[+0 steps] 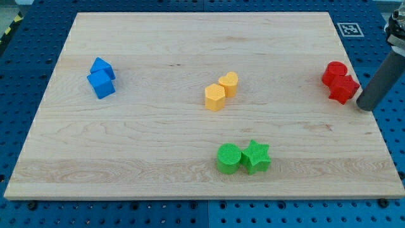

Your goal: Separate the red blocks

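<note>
Two red blocks sit touching near the view's right edge: a red cylinder (333, 73) above and a red star-like block (343, 88) just below it. My tip (365, 106) is the lower end of the dark rod, just right of and slightly below the red star block, with a small gap between them.
Two blue blocks (101, 78) touch at the view's left. Two yellow blocks (221, 91) touch at the middle. A green cylinder (229, 158) and a green star (256, 156) touch at the lower middle. The wooden board (190, 38) ends just right of my tip.
</note>
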